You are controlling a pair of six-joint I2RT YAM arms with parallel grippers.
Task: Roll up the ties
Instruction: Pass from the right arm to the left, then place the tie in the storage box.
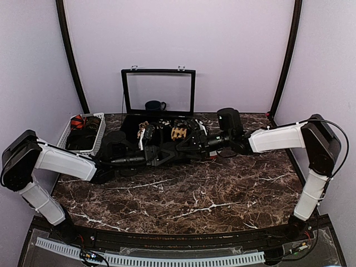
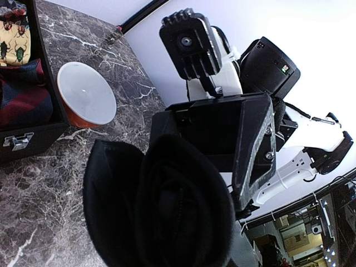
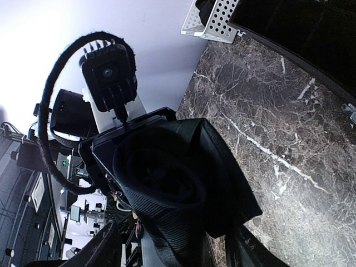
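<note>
Left pincer (image 1: 160, 156) grips black tie (image 3: 186, 186) above marble table (image 1: 200, 194).

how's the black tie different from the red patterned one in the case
Colour: the black tie is plain black; the red patterned tie is dark red with darker stripes. Place: the black tie is outside the case, over the marble table; the red patterned tie lies inside the case. Shape: the black tie is wound into a loose coil; the red patterned tie is only partly in view, so its shape is unclear. Both are soft fabric.
</note>
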